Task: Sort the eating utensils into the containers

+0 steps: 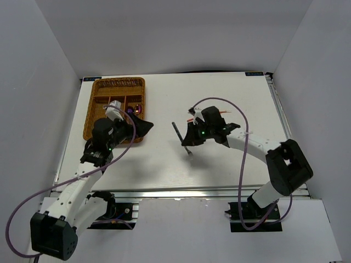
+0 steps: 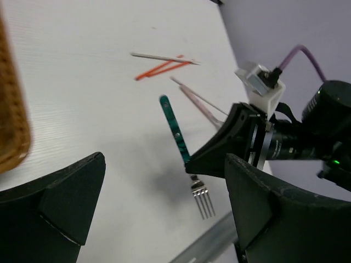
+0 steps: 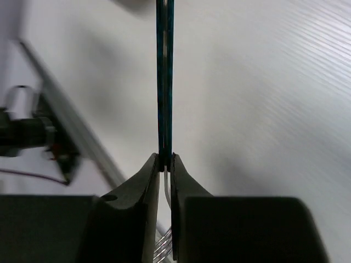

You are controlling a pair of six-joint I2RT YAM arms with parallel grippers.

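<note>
My right gripper (image 1: 190,141) is shut on a fork (image 1: 180,136) with a teal-green handle and silver tines, and holds it tilted above the mid-table. In the right wrist view the handle (image 3: 164,82) sticks straight out from between the closed fingertips (image 3: 165,161). The left wrist view shows the same fork (image 2: 175,130) with its tines (image 2: 204,200) hanging down. My left gripper (image 1: 141,130) is open and empty beside the right edge of the brown wicker tray (image 1: 118,82). A purple utensil (image 1: 131,110) lies in the tray. Red chopsticks (image 2: 159,69) and white chopsticks (image 2: 164,56) lie on the table.
A pale pink chopstick pair (image 2: 198,102) lies near the right gripper. The tray's edge (image 2: 12,126) fills the left side of the left wrist view. The table's metal front rail (image 1: 181,193) runs along the near edge. White walls enclose the table.
</note>
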